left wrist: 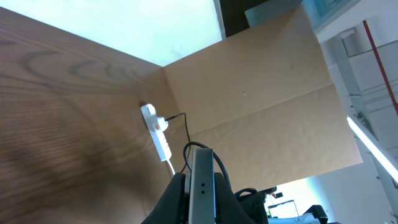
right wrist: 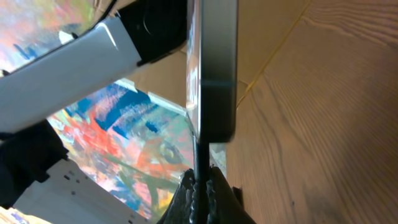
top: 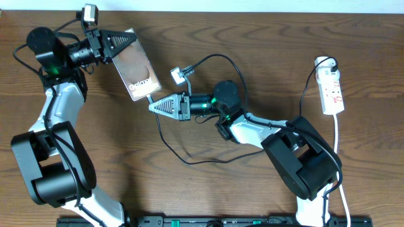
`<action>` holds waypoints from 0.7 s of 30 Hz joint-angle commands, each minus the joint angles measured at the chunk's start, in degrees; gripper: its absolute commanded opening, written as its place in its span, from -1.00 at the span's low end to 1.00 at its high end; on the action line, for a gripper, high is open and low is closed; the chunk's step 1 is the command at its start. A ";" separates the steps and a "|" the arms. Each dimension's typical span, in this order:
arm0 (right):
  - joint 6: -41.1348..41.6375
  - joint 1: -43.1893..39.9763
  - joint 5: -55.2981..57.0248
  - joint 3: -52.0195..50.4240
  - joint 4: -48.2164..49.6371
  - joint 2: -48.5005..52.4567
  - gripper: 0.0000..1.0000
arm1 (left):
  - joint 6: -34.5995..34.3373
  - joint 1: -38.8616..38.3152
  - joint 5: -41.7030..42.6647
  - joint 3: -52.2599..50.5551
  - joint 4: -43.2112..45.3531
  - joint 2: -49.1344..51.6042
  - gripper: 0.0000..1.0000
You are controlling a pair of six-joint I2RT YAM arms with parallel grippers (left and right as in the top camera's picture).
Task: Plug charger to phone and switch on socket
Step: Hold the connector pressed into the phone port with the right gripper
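Wooden table: brown and grained.
Phone: a flat light-coloured rectangular slab with a brownish oval and white lettering on its face. It is slanted at the upper left of the overhead view, face towards the camera. Both wrist views show it edge-on. It is held up clear of the table.
Left gripper: its black fingers are clamped on the phone's upper end. In its own wrist view they sit on either side of the thin edge.
Charger: a long thin black flexible cable. It loops over the table below the right arm and runs towards the right side. Its small black plug tip stands up from the fingers and meets the phone's lower end. How far it is seated cannot be told.
Right gripper: pinched together on the charger's plug just below the phone's lower corner, with the jaws tight on the thin tip.
Socket: a narrow white plastic power strip with small red marks. It lies at the far right, well apart from the phone, with a black plug at its upper end. It shows small in the left wrist view. The position of its switch is too small to read.
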 commanded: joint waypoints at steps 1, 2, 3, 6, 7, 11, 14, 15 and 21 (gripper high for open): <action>1.90 -0.26 2.99 0.55 1.79 0.48 -0.98 | -0.70 0.07 1.20 0.55 0.33 -1.29 -0.85; 2.36 -0.26 3.21 0.57 2.23 0.48 -0.98 | -0.70 0.07 1.20 0.55 0.33 -1.29 -0.85; 2.67 -0.26 3.52 0.57 2.38 0.48 -0.98 | -0.70 0.07 1.20 0.55 0.33 -1.29 -0.85; 2.67 -0.26 4.15 0.57 2.29 0.48 -0.98 | -0.72 0.07 1.20 0.55 0.33 -1.29 -0.85; 2.67 -0.26 4.33 0.57 2.27 0.48 -0.98 | -0.74 0.07 1.20 0.55 0.33 -1.29 -0.85; 3.30 -0.26 5.35 0.57 1.95 0.48 -0.98 | -0.74 0.00 1.20 0.37 0.33 -1.29 -0.85; 3.76 -0.26 6.95 0.57 0.50 0.48 -0.98 | -0.70 -0.33 1.20 -0.24 0.33 -1.29 -0.85; 4.02 -0.26 7.34 0.57 0.20 0.48 -0.98 | -0.70 -0.42 1.20 -0.44 0.33 -1.29 -0.85; 6.10 -0.26 9.11 0.57 0.11 0.48 -0.98 | -0.68 -0.46 1.22 -1.03 0.35 -1.29 -0.85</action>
